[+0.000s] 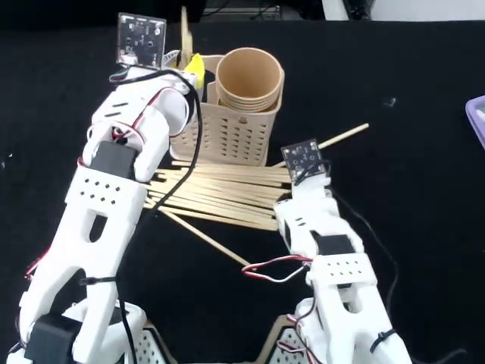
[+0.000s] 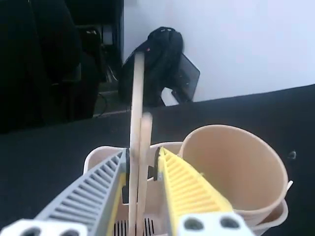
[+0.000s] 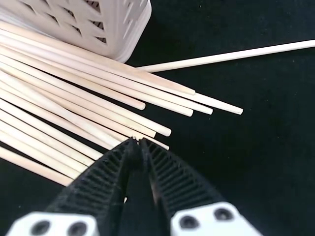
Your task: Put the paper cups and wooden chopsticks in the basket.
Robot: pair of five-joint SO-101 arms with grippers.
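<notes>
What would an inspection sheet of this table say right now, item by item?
Surface: black tabletop.
Job's things: paper cups stacked inside the basket; loose chopsticks piled on the table in front of it, a few lying askew.
Clutter: a purple object at the table's edge.
Grippers: left gripper opening, letting go of two chopsticks, upright above the basket; right gripper shut, tips by the pile's ends.
Cables: red and white wires loop off the right arm; a black cable drapes over the left arm.
Surroundings: white wall, dark object behind the table.
</notes>
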